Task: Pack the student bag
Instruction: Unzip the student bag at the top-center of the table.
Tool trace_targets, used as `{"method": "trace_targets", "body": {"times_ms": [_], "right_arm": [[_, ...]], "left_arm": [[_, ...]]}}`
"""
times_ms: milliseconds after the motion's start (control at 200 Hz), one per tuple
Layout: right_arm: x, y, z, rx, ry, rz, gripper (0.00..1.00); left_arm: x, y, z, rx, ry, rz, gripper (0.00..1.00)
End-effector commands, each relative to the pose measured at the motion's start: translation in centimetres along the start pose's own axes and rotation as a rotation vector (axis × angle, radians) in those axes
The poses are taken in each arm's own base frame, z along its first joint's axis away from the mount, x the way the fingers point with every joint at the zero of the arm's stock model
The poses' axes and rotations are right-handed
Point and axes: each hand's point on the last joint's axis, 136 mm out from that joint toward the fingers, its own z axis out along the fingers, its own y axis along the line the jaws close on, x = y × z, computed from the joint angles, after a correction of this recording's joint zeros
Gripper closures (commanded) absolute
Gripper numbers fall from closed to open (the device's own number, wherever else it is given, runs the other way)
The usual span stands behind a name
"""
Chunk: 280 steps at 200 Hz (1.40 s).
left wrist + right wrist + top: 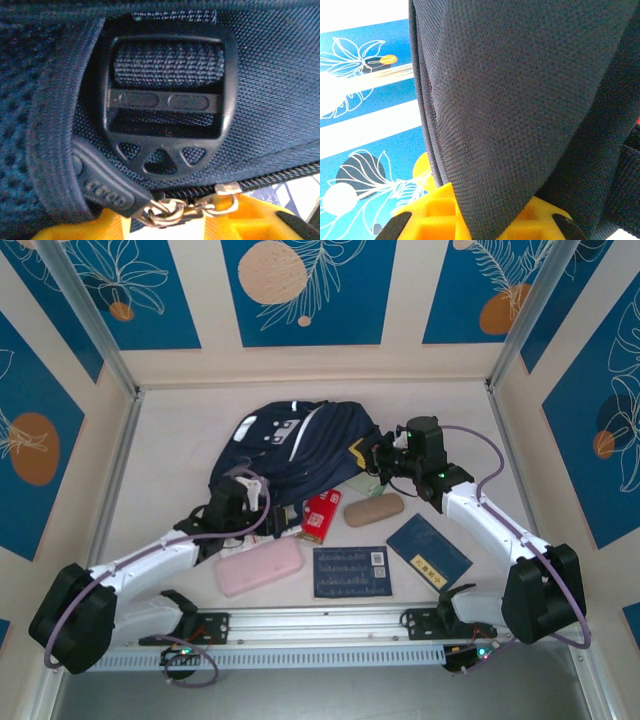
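Observation:
The student bag [300,450], a navy-blue backpack with white stripes, lies at the middle of the table. My left gripper [240,502] is at its near left edge. In the left wrist view a black strap buckle [167,105] sits above the zipper. The metal zipper pulls [172,207] lie between my yellow fingers [250,222], and the left gripper [167,222] is closing on them. My right gripper [378,455] is at the bag's right edge. In the right wrist view it [490,222] is shut on a fold of dark bag fabric [520,100].
Near the bag's front lie a red box [322,515], a tan glasses case [373,509], a pink pencil case [259,566], a blue printed booklet [350,572] and a navy notebook [428,551]. Patterned walls enclose the table on three sides.

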Motion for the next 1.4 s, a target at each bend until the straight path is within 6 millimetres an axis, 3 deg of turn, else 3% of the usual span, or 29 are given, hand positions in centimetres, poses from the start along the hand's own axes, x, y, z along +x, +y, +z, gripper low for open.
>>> {"method": "trace_targets", "body": {"times_ms": [0, 160, 375, 685, 1065, 1395], "right_arm": [[0.6, 3.0, -0.3, -0.098, 0.025, -0.027, 1.00], [0.6, 2.7, -0.3, -0.094, 0.024, -0.029, 1.00], [0.2, 1.5, -0.1, -0.072, 0.011, -0.025, 1.00], [0.6, -0.8, 0.1, 0.023, -0.011, -0.126, 1.00], [2.7, -4.9, 1.3, 0.123, 0.009, -0.246, 1.00], [3.6, -6.4, 2.0, 0.177, 0.021, -0.314, 1.00]], "left_arm": [[-1.1, -0.7, 0.1, 0.026, -0.050, 0.028, 0.71], [-1.2, -0.6, -0.5, 0.014, -0.063, 0.049, 0.88], [-1.1, -0.6, -1.7, 0.003, -0.079, 0.070, 1.00], [-0.9, -0.9, -3.1, -0.006, -0.071, 0.076, 1.00], [-1.2, -4.9, -3.9, 0.119, 0.036, 0.074, 1.00], [-1.0, -8.4, -3.4, 0.191, 0.147, 0.093, 0.98]]}}
